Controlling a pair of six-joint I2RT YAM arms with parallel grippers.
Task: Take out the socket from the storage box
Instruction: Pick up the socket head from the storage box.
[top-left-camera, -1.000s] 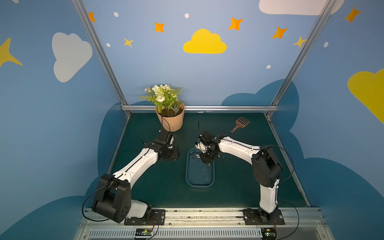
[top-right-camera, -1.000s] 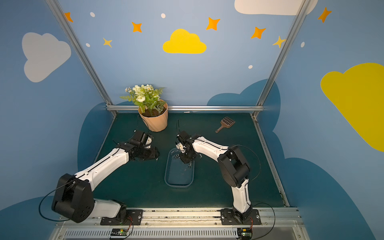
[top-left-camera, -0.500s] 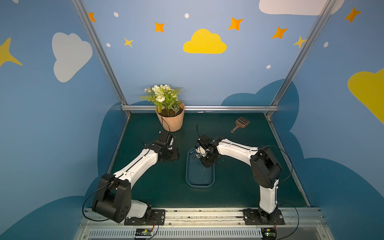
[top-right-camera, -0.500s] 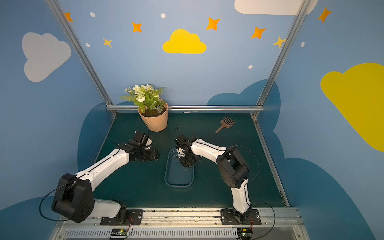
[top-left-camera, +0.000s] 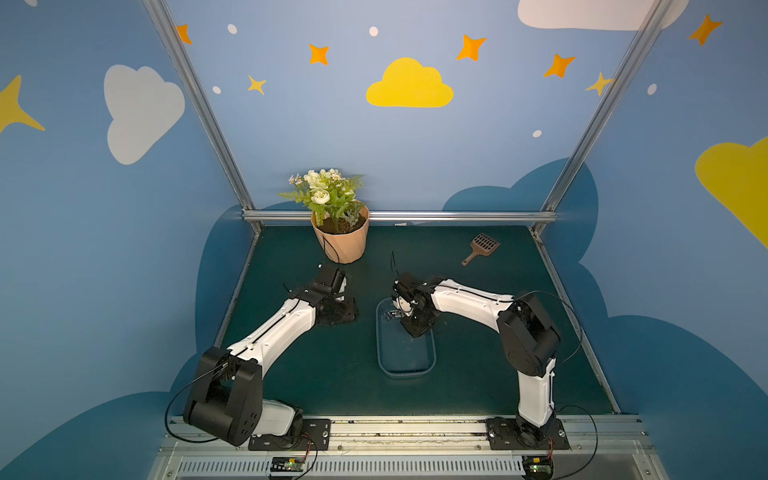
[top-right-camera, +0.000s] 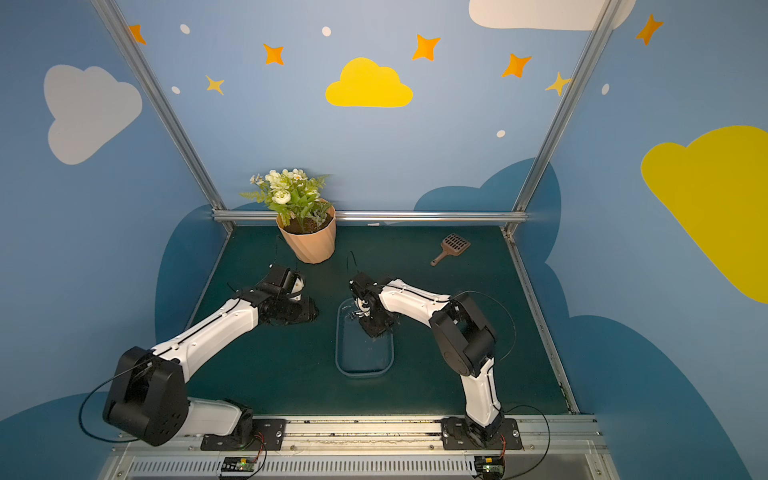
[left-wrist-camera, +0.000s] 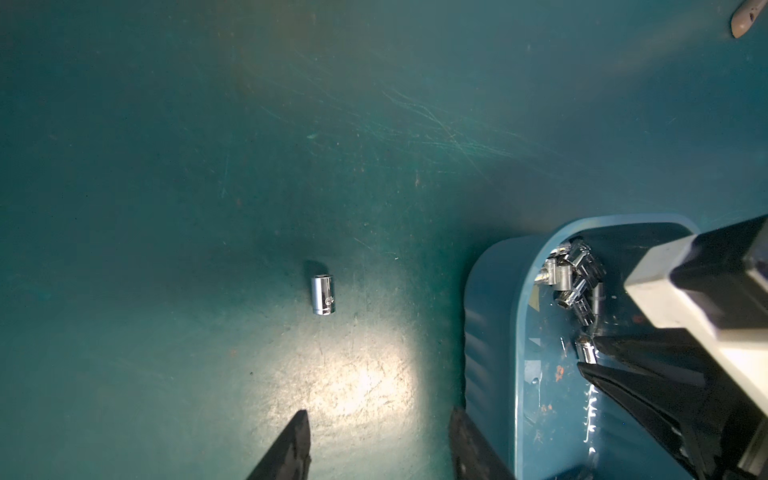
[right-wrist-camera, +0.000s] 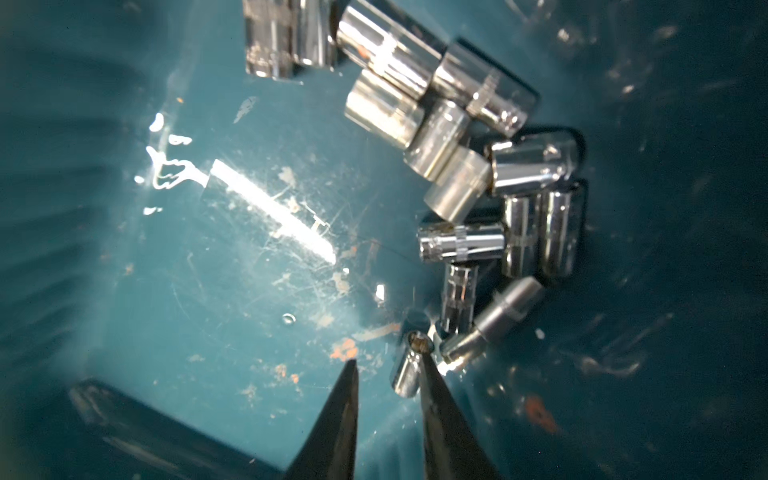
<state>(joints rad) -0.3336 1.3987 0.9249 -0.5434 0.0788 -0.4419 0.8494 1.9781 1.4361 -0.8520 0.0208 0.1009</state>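
Note:
The storage box, a shallow bluish translucent tub, lies mid-table. Several chrome sockets are heaped at its far end. My right gripper reaches down inside the box, open by a narrow gap. One small socket lies between its fingers, against one finger and apart from the other. My left gripper stands open low over the mat, just outside the box wall, holding nothing. A single socket lies on the mat ahead of it.
A peach flowerpot with white flowers stands at the back, left of centre. A brown slotted scoop lies at the back right. Blue walls and a metal rail bound the green mat.
My right gripper has moved toward the front along the box and lower into it, its gap unchanged. The left arm has stayed still.

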